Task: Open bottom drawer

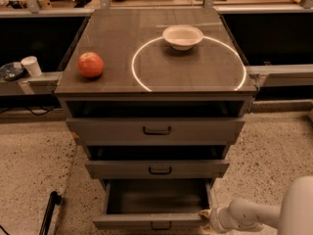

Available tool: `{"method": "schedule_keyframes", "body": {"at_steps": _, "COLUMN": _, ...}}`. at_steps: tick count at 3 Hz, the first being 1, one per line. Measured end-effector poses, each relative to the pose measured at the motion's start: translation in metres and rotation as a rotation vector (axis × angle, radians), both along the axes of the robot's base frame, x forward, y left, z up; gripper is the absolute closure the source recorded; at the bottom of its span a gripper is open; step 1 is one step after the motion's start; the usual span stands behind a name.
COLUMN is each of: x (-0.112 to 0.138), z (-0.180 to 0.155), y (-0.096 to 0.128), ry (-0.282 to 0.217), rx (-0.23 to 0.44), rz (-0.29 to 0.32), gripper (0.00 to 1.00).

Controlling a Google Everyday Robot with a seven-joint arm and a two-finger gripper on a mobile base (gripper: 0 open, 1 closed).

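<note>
The bottom drawer [146, 221] is the lowest and narrowest grey front of the cabinet. It stands pulled out, its empty inside [157, 196] showing, and its black loop handle [160, 225] sits at the frame's bottom edge. My gripper [205, 214] comes in from the lower right on a white arm [264, 214] and rests at the drawer's front right corner.
The middle drawer [157, 169] and top drawer [156, 130] sit above it. On the cabinet top lie a red apple [91, 64] and a white bowl [182, 36] on a white ring. A white cup [32, 65] stands on the left ledge. A black pole [48, 213] lies on the floor at left.
</note>
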State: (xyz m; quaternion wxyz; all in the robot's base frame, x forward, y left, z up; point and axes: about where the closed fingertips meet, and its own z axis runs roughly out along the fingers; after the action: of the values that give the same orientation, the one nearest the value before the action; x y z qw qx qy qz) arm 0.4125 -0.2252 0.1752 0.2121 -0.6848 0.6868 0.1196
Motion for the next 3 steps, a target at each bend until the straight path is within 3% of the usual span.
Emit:
{"method": "schedule_keyframes", "body": {"at_steps": 2, "x": -0.015, "z": 0.008, "y": -0.004, "ry": -0.007, "rx": -0.017, "rz": 0.006, "gripper": 0.62}}
{"method": "schedule_keyframes", "body": {"at_steps": 3, "x": -0.015, "z": 0.015, "y": -0.004, "ry": -0.038, "rx": 0.017, "rz": 0.005, "gripper": 0.46}}
